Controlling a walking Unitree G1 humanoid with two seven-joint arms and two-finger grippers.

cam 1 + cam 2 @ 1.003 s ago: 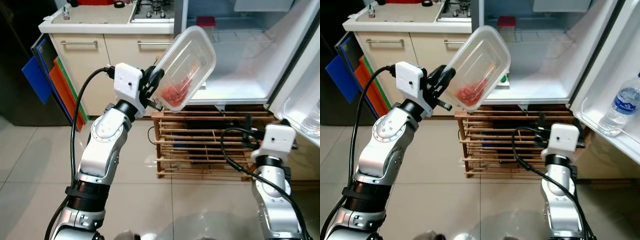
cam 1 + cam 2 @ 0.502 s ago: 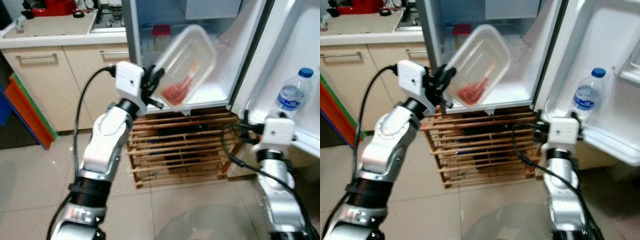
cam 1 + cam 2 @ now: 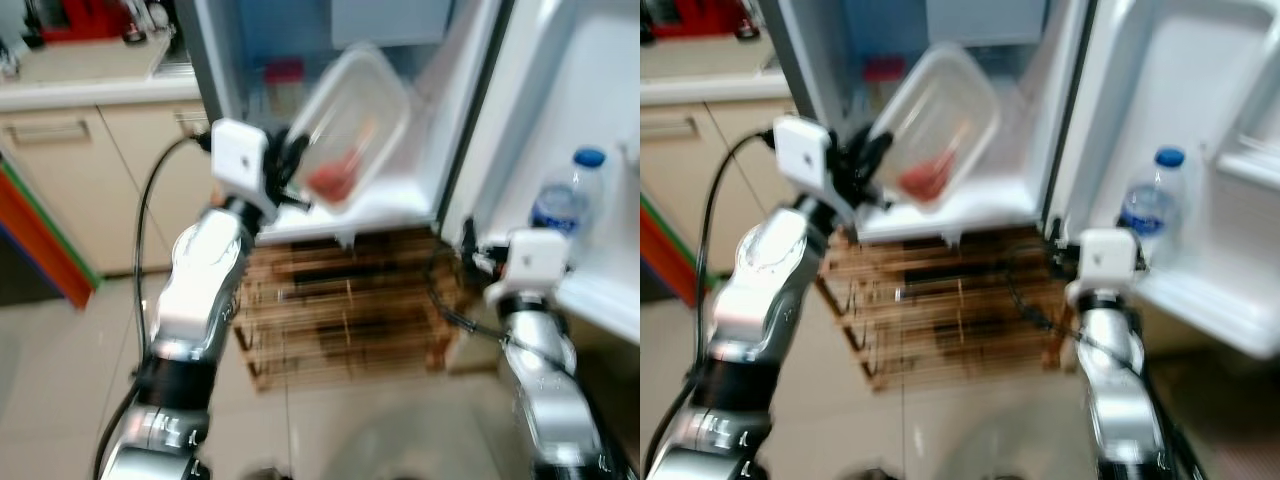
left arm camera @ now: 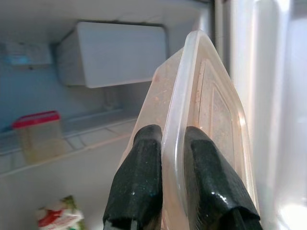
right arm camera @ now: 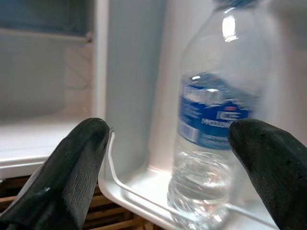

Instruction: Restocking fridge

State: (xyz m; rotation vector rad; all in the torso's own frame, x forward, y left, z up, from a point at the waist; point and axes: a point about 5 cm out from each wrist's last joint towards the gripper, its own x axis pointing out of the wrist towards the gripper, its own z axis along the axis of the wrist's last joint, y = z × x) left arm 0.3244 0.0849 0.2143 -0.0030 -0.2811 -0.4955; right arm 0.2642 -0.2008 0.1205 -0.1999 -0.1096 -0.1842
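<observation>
My left gripper [image 3: 290, 172] is shut on the rim of a clear plastic food container [image 3: 350, 125] with red food in its lower corner. I hold it tilted in front of the open fridge [image 3: 400, 200], over the front of the lower shelf. In the left wrist view both black fingers [image 4: 139, 187] pinch the container [image 4: 211, 110] edge, and a red-lidded tub [image 4: 38, 136] stands on a shelf behind. My right gripper [image 5: 168, 158] is open, low by the fridge door, facing a water bottle [image 5: 216, 129] in the door rack [image 3: 600, 290].
A wooden slatted crate [image 3: 340, 310] sits under the fridge. Beige cabinets and a counter [image 3: 80, 90] lie to the left, with orange boards [image 3: 40, 240] leaning by them. The open fridge door [image 3: 1200, 150] stands at the right. A packet [image 4: 57, 220] lies inside the fridge.
The camera has moved closer and turned right, with blur. The container now sits further in front of the fridge opening; my right gripper has come nearer the bottle in the door.
</observation>
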